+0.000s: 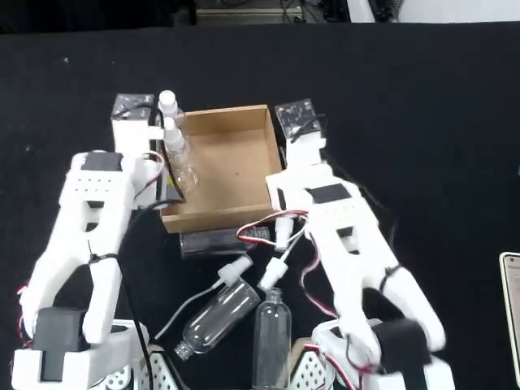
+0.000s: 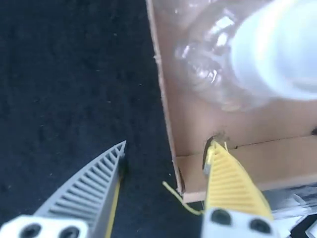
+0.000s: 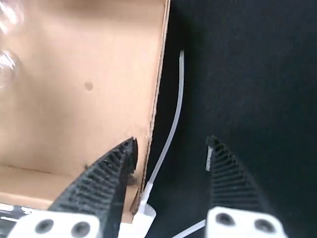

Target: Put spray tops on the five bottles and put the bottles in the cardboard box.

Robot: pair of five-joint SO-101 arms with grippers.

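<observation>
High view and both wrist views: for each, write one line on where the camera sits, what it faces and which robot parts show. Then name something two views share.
High view: fixed above, looking down on table, cardboard box, left arm, right arm.
Left wrist view: on left wrist, looking past the open left hand at a box wall.
Right wrist view: on right wrist, looking past the open right hand at a box wall.
Shared: the box.

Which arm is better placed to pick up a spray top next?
Probably the right: the open right hand straddles a loose spray top beside the cardboard box; the left hand straddles only the box wall.
</observation>
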